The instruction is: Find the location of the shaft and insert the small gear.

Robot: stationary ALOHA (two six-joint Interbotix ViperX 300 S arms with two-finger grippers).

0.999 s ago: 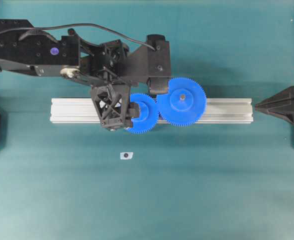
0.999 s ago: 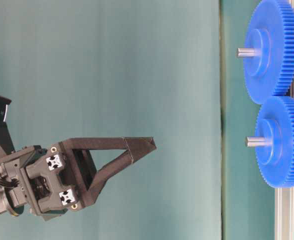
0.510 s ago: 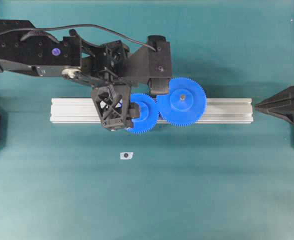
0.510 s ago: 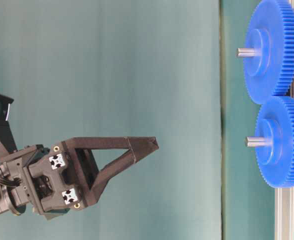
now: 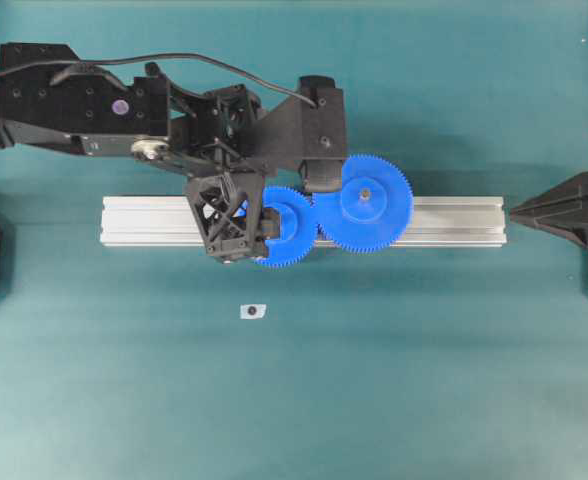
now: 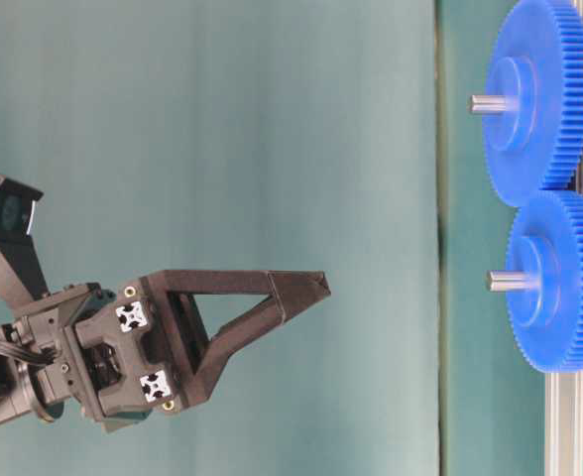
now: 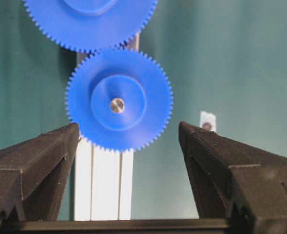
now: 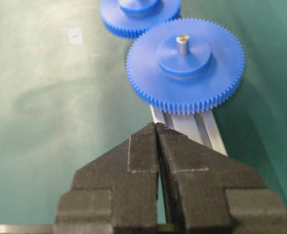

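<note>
The small gear (image 7: 119,99) sits on its shaft (image 7: 117,105) on the aluminium rail (image 5: 444,221), meshed with the large gear (image 5: 364,203); the left gripper (image 7: 129,141) hovers above it, jaws wide, empty, suggesting insertion is complete.

A teal-green surface (image 5: 424,380) carries everything. An aluminium rail (image 5: 454,220) lies across its middle, running left to right in the overhead view. Two blue gears sit on the rail with teeth meshed: the small gear (image 5: 292,228) to the left, the larger gear (image 5: 366,203) to the right. Below the rail, well apart from it, a small white tag (image 5: 253,311) with a dark centre lies on the surface.
</note>
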